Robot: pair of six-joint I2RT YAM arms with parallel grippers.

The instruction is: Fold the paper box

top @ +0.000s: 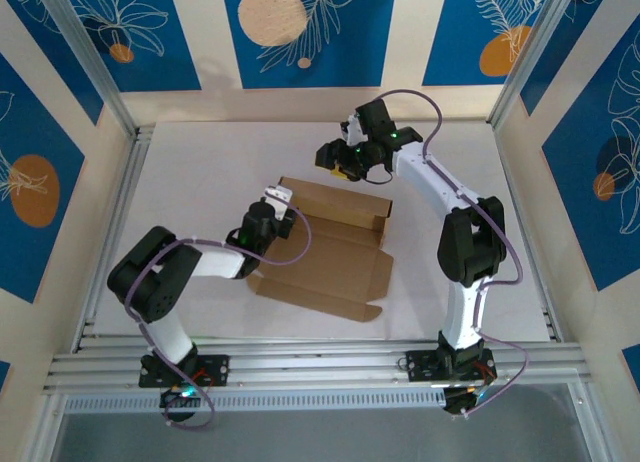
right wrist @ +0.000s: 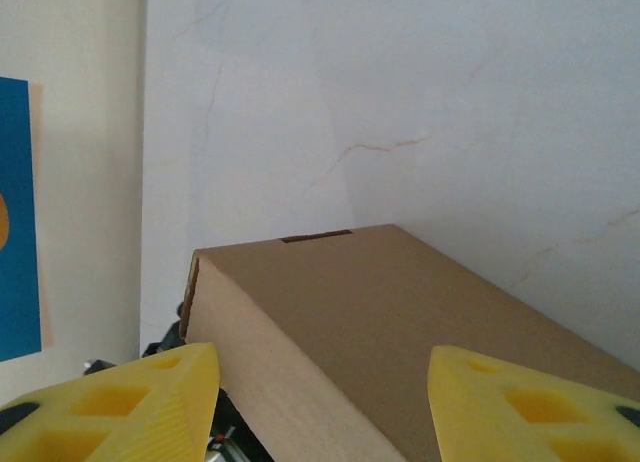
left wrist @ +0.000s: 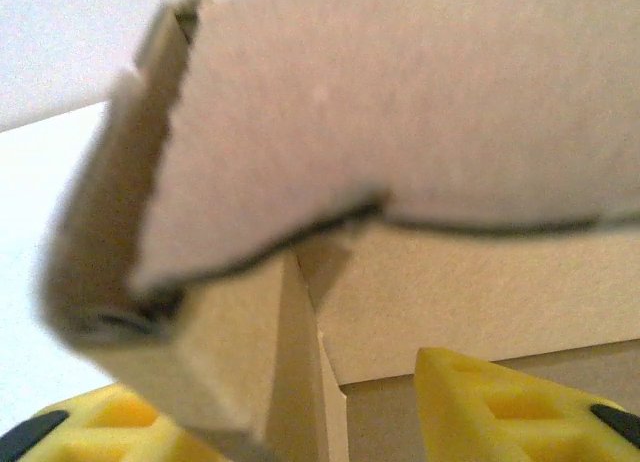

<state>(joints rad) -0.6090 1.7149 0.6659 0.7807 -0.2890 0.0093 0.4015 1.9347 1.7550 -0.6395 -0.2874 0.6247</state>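
Top external shows the box mid-table, its far part folded up and a flat panel lying on the near side. Left gripper is at its far left corner, fingers spread either side of a cardboard wall. Right gripper hangs just past the far wall, fingers spread, holding nothing.

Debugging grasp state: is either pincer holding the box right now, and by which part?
Nothing looks held. The left pincer is open, with a raised corner wall of the paper box loose between its fingers. The right pincer is open and off the box.
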